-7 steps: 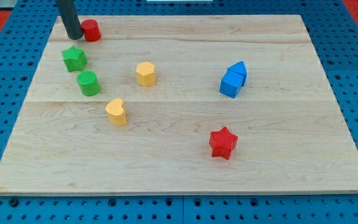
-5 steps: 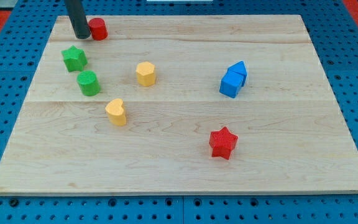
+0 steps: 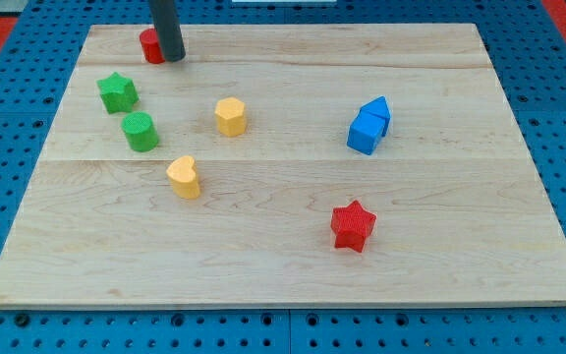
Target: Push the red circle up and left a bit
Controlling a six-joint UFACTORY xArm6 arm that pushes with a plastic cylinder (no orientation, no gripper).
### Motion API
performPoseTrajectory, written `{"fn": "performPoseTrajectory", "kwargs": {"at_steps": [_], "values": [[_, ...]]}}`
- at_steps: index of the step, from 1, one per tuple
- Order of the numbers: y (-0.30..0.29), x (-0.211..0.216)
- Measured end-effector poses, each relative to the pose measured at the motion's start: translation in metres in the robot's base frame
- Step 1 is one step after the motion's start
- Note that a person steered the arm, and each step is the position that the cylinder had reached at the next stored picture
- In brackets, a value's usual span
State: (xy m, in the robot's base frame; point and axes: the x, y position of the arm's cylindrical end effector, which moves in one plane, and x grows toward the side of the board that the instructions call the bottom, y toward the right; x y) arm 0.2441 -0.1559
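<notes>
Now my tip (image 3: 170,58) sits at the far top left of the wooden board (image 3: 293,256), touching the right side of the red circle (image 3: 149,45). Seen from the circle, my tip is at about 4 o'clock. The rod hides the right part of the circle, so only its left part shows.

I have no hand to open or close. I only have a straight dark rod, and it holds nothing. It can only push.

The red circle is very near the top edge of the board, close to the top left corner. Nothing is next to it. The green star (image 3: 117,92) lies below it at about 7 o'clock, and the green round block (image 3: 141,131) is lower, at about 6 o'clock. The yellow six-sided block (image 3: 230,116) and the yellow heart (image 3: 184,177) are farther down and to the right. The blue blocks (image 3: 368,125) and the red star (image 3: 353,225) are well away on the right.

I think this is the pushing step. My tip is on the right side, a good place to push from. The next move should slide toward 10 o'clock, just a little. The push must be small and slow, because the circle could slip off the top edge.
</notes>
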Motion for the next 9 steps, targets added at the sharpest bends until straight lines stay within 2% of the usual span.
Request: {"fn": "performPoseTrajectory", "kwargs": {"at_steps": [2,9], "values": [[-0.020,-0.051],[-0.055,-0.026]]}}
